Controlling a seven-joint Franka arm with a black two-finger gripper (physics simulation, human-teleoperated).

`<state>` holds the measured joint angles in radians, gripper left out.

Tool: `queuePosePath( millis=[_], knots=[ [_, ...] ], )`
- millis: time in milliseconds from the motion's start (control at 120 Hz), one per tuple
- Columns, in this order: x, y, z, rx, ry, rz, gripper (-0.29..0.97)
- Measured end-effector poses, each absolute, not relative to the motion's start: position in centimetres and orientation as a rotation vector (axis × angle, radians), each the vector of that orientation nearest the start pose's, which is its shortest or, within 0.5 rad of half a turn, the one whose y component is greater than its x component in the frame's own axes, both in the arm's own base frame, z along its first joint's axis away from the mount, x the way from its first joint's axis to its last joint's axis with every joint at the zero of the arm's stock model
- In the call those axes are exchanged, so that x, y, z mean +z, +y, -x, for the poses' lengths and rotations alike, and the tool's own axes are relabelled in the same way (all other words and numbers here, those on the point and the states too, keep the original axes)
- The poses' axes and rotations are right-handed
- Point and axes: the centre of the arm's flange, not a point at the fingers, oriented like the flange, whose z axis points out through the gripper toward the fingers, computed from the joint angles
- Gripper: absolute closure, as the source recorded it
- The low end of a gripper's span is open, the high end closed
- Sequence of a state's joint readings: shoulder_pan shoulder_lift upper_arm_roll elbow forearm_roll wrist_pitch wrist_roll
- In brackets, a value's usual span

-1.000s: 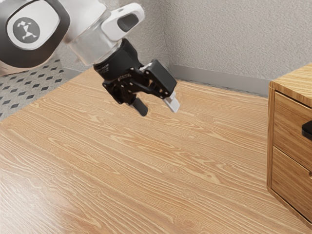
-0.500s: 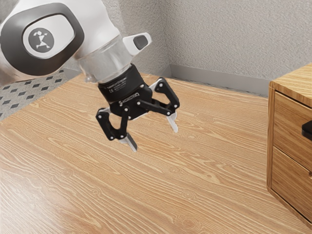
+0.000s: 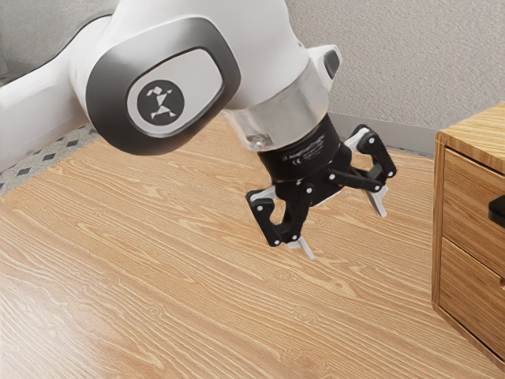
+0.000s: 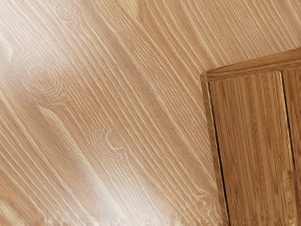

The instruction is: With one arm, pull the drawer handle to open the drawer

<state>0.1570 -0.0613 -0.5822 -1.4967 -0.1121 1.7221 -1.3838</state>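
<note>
Exterior view: found the gripper (image 3: 342,229) spread wide and holding nothing, above the wooden table (image 3: 158,276) and well apart from the cabinet (image 3: 465,142). Spotted the black drawer handle (image 3: 497,210) on the cabinet's upper drawer (image 3: 469,201), flush with the cabinet's front, so judged shut.

Wrist view: made out the cabinet (image 4: 249,141) ahead, not yet reached.

Judged nothing done so far; left to reach the handle, grip it and pull.

We've got a table (image 3: 158,260) of smooth pale wood, bold grain, with a soft sheen. The drawer cabinet (image 3: 469,237) is wood too, a shade darker and matt. Our arm (image 3: 237,47) gleams with a glossy white shell, the pincer (image 3: 342,230) is matt black, and the wall (image 3: 410,55) is rough grey.
</note>
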Motion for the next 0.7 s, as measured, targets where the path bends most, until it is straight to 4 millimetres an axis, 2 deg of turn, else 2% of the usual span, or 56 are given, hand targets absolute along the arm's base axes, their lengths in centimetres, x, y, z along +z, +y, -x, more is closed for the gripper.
queuePosePath(
  millis=[208,283,508,700],
  knots=[
    [70.7,-29.6,-46.9,-0.162,-1.591,3.031,0.03],
    [70.0,-30.5,-47.1,-0.143,-1.610,3.027,0.03],
    [69.4,-29.6,-50.0,-0.287,-1.761,2.994,0.03],
    [69.5,-28.2,-52.3,-0.458,-1.882,3.010,0.13]
  ],
)
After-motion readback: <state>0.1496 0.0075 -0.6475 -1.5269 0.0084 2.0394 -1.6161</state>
